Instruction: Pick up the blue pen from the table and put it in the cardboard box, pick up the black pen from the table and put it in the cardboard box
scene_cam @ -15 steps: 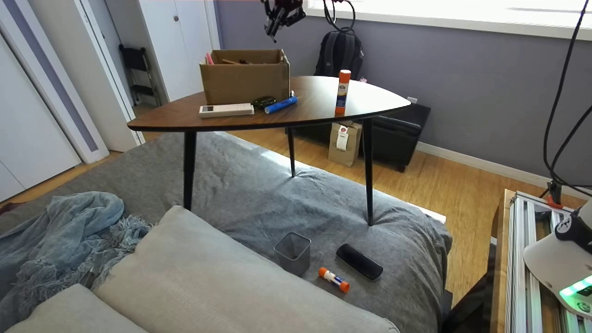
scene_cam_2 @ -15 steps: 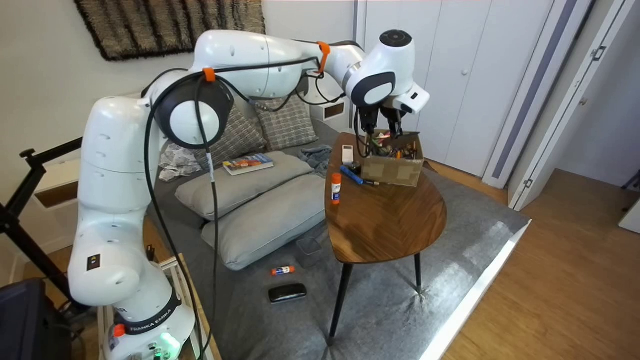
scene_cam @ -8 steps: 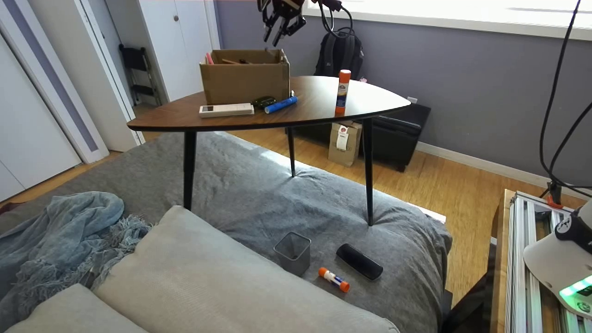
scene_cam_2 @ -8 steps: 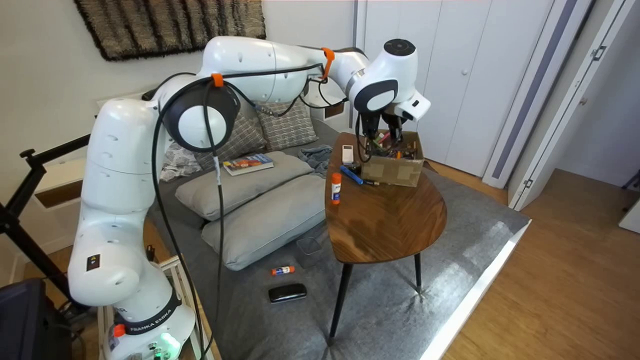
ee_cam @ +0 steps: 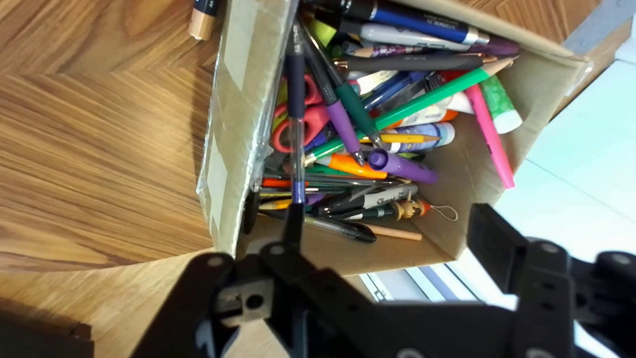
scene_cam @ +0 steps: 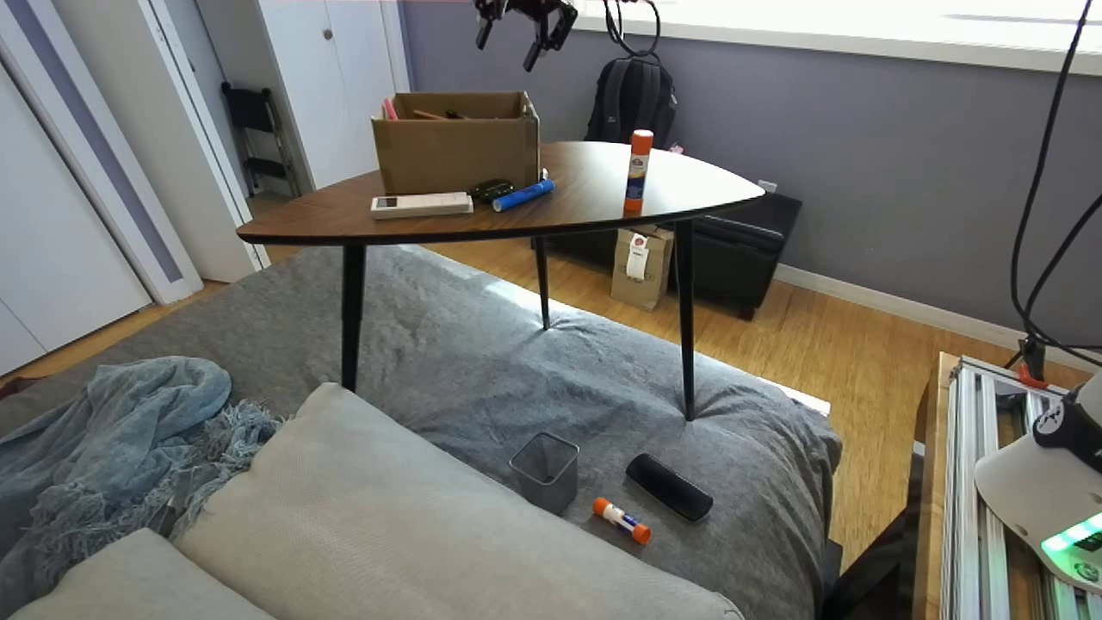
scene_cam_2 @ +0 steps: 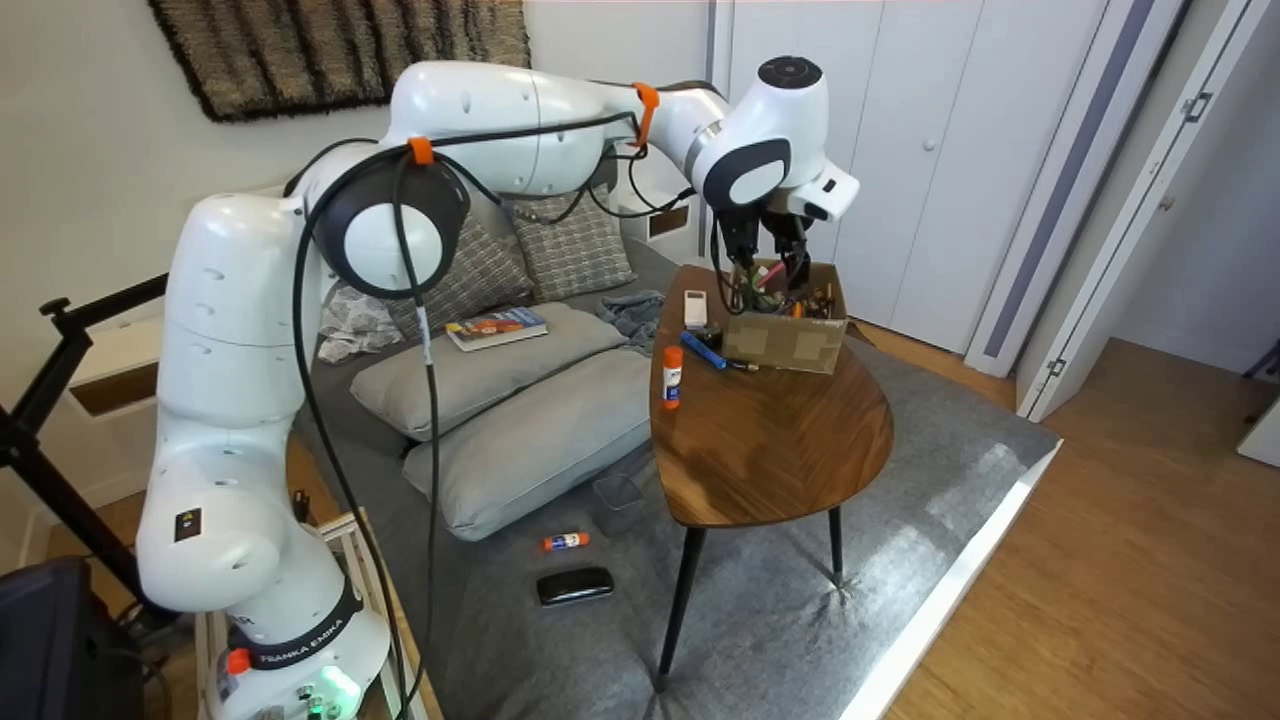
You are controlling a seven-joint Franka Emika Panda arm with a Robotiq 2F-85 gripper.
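Above the cardboard box (scene_cam: 461,155) on the table, my gripper (scene_cam: 506,50) stands open, its fingers wide apart in the wrist view with nothing between them. The box (ee_cam: 238,109) holds a jumble of pens, markers and pencils. Among them are a long dark pen with a blue end (ee_cam: 297,144) along the near wall and a clear pen with a black cap (ee_cam: 348,229). Which of these are the blue pen and the black pen I cannot tell. A thick blue cylinder (scene_cam: 523,195) lies on the tabletop beside the box.
On the table (scene_cam_2: 790,440) are an upright orange-capped glue stick (scene_cam: 637,172), a flat white device (scene_cam: 422,205) and a small dark object (scene_cam: 491,189). A short dark item with a copper-coloured end (ee_cam: 202,20) lies outside the box wall. Cables hang by the arm.
The gripper has opened from nearly closed to wide. Over the box, the arm first dipped, then rose again. Objects on the table have stayed where they were.
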